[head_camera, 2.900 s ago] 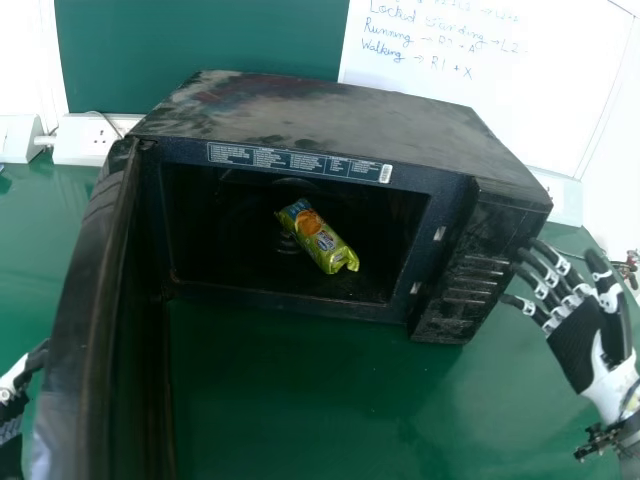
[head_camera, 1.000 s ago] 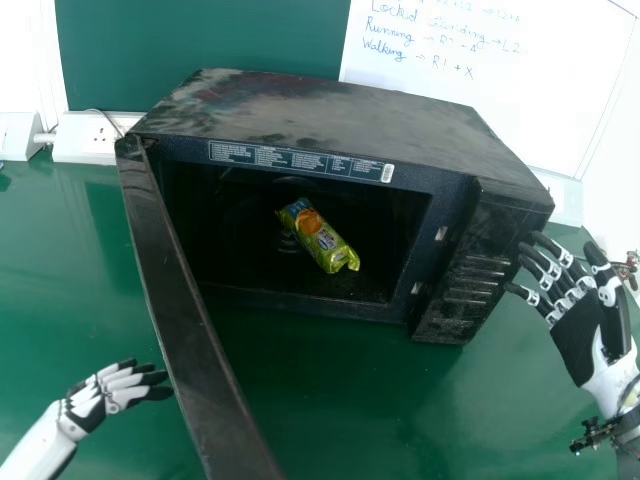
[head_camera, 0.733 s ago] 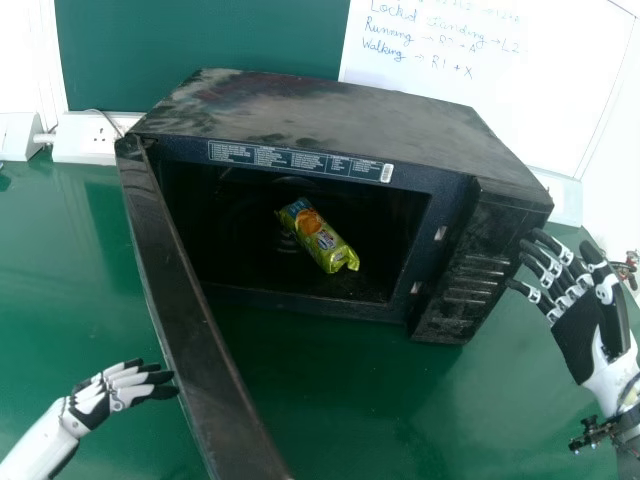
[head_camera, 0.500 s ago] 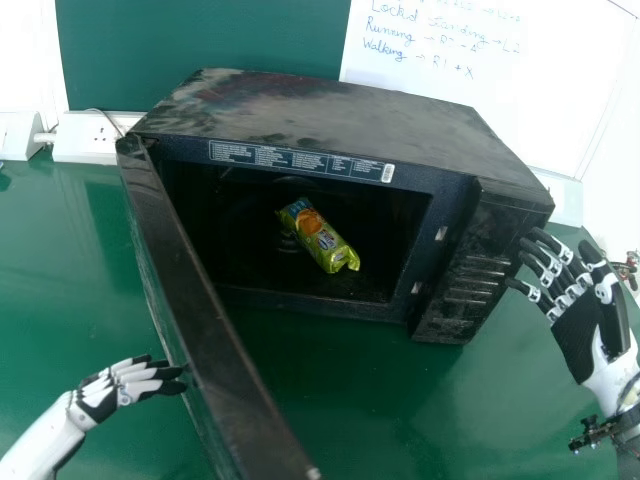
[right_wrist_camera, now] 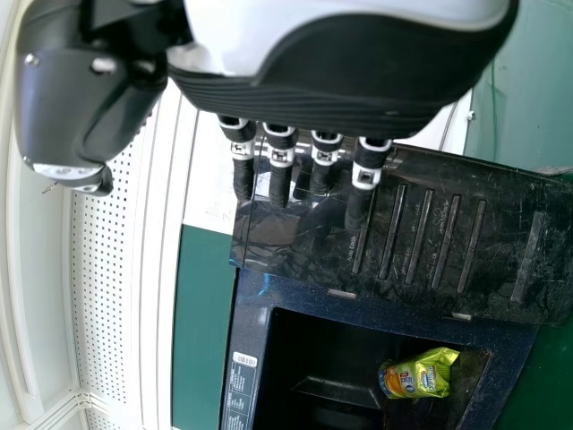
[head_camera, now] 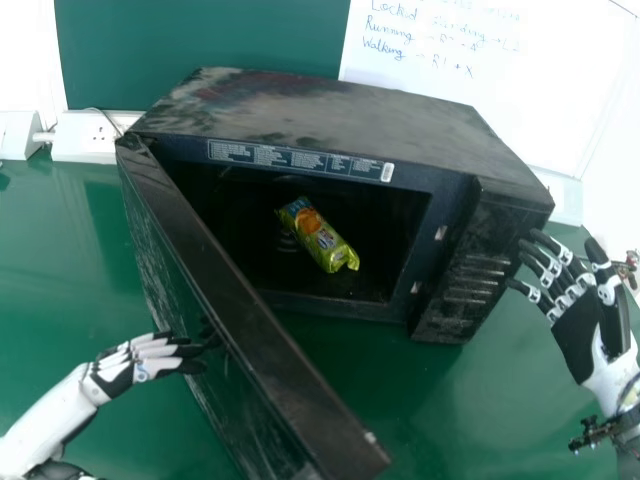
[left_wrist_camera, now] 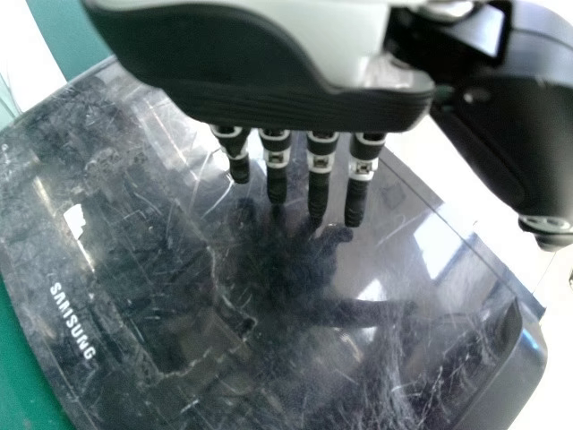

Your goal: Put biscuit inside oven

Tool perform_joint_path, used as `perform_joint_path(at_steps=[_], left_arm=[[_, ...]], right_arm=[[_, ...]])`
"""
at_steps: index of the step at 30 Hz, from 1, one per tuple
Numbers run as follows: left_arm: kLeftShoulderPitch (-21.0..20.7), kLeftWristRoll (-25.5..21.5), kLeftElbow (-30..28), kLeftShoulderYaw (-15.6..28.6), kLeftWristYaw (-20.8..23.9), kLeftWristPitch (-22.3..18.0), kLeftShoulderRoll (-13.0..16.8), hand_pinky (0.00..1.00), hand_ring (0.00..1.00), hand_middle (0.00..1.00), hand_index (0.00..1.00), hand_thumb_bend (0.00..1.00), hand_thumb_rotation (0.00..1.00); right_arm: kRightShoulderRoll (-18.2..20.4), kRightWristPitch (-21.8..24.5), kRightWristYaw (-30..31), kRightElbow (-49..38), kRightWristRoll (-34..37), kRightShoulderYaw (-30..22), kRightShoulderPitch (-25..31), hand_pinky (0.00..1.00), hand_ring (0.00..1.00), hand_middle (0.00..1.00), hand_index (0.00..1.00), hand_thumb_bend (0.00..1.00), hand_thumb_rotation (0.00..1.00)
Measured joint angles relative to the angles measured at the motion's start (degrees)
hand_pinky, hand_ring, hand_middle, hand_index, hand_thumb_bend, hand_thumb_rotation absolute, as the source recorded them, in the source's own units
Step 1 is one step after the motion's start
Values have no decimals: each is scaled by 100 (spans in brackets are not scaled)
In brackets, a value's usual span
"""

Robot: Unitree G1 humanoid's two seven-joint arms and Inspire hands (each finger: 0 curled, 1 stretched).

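Observation:
The green biscuit packet [head_camera: 318, 236] lies inside the black oven [head_camera: 340, 110], whose door [head_camera: 240, 300] stands partly open at the left. My left hand [head_camera: 135, 365], fingers straight, is at the outer face of the door; whether it touches cannot be told. The left wrist view has that hand [left_wrist_camera: 318, 170] over the door's face [left_wrist_camera: 179, 287]. My right hand [head_camera: 580, 325] is open beside the oven's control side. In the right wrist view the hand [right_wrist_camera: 282, 161] hangs by the control panel [right_wrist_camera: 421, 233], and the packet [right_wrist_camera: 421, 374] lies in the cavity.
A green table [head_camera: 60, 270] carries the oven. Behind it are a whiteboard [head_camera: 490, 90] and a green board [head_camera: 200, 35]. A white socket box [head_camera: 85, 138] with a cable is at the back left, near the door's hinge.
The oven door has swung inward, toward the cavity. My left hand has come in from the left edge and moved rightward along with the door. My right hand has barely shifted; the packet lies still.

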Motion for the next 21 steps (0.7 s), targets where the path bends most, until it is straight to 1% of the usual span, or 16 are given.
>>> perform_joint_path(at_steps=[5,7,9,11,14,16,18,21], left_arm=[[-294,0,75,-65,-53,122,26,83,88,92,94,89,100],[-415,4,92,-70,-86,186,55,83,88,92,93,89,100],[-517,8,115,-86,-103,263,60,82,88,92,93,89,100],[-607,8,132,-101,-137,399,98,82,88,92,93,90,100],[-743,1,135,-153,-238,577,229,82,88,91,93,91,100],[-897,-40,170,-217,-307,605,263,82,88,91,92,90,100],[-1036,-114,238,-309,-382,636,307,81,87,91,92,90,100],[-1267,-197,367,-398,-478,645,353,81,87,91,92,90,100]], right_arm=[[0,-2,2,0,-40,0,1,84,92,94,93,72,100],[0,-2,3,-1,-41,0,2,83,92,94,93,73,100],[1,-2,0,-1,-41,0,2,82,92,94,93,78,100],[1,-2,-10,-4,-41,0,3,83,93,95,94,78,100],[2,-2,-23,-21,-58,0,5,83,92,94,94,76,100],[2,-2,-31,-26,-61,0,7,83,92,93,93,75,100],[4,-2,-39,-27,-61,0,8,83,93,94,93,80,100],[8,-2,-49,-27,-58,0,8,79,91,92,92,78,100]])
